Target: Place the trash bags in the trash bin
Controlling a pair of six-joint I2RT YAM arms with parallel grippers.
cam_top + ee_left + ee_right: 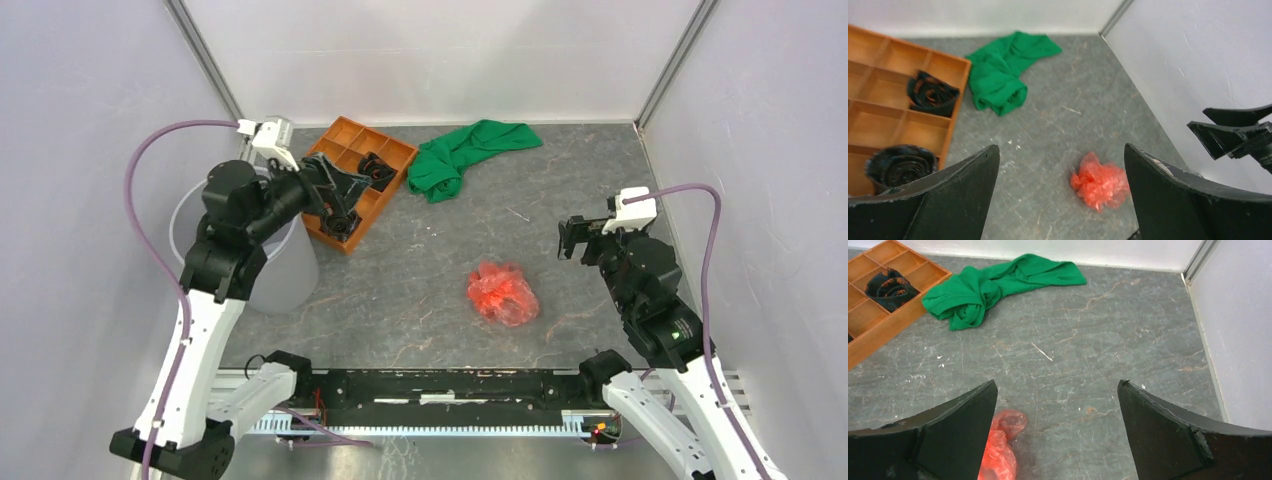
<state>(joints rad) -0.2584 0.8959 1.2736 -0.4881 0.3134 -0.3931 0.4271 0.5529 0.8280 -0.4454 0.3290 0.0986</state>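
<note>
Near the middle of the grey table (pixel 560 190), the wadded red trash bag (pixel 502 293) lies ungrasped, well apart from the trash bin (pixel 288 272) at left, while the left gripper (pixel 338 215) and right gripper (pixel 568 238) both gape empty, so nothing is done yet.

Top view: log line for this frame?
trash bag: wadded on table, free | trash bin: far left | left claw: open, over orange tray | right claw: open, near trash bag

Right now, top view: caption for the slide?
Red bag wad loose mid-table; left gripper open by bin and orange tray, right gripper open near the bag.
</note>
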